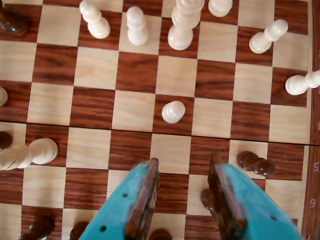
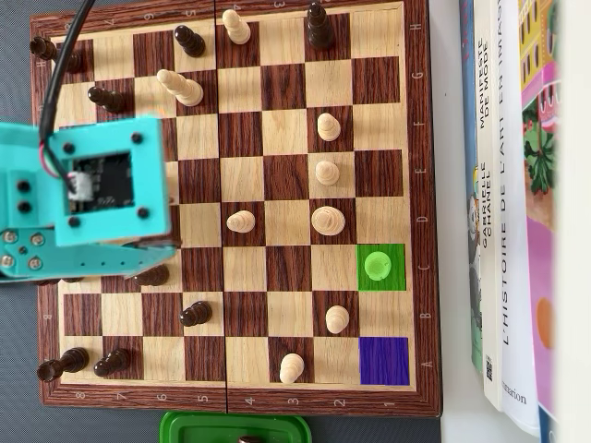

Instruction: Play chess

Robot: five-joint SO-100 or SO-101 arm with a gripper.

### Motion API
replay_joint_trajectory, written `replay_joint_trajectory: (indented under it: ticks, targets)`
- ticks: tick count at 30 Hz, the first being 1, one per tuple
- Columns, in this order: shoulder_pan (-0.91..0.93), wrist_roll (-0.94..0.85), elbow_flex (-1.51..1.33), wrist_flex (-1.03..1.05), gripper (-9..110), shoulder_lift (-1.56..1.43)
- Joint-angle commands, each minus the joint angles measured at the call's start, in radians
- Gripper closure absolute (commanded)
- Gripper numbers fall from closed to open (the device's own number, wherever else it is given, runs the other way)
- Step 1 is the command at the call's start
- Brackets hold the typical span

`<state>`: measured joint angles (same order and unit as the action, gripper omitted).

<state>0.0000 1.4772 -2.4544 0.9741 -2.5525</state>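
In the wrist view my teal gripper hangs open over the wooden chessboard, with dark pieces between its fingers. A dark piece stands right beside the inner face of the right finger. One white pawn stands alone two squares ahead of the tips. From overhead the arm's teal housing covers the board's left side and hides part of the gripper. In that overhead view one square on the right is marked green with a green-tinted pawn on it, and a square below it is marked blue.
White pieces are scattered over the board's middle and right; dark pieces stand along its left. Another dark piece lies right of the gripper. Books line the right edge. A green container sits below the board.
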Motion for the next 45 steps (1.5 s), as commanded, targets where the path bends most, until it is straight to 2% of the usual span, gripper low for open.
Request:
replay_joint_trajectory:
  ticks: [1,35,45]
  targets:
    - [-0.009,-0.006,-0.035,-0.012,86,-0.072]
    - [-0.031,0.005,-0.549,-0.012,86,-0.772]
    - [-0.031,0.005,-0.611,-0.046,86,-0.796]
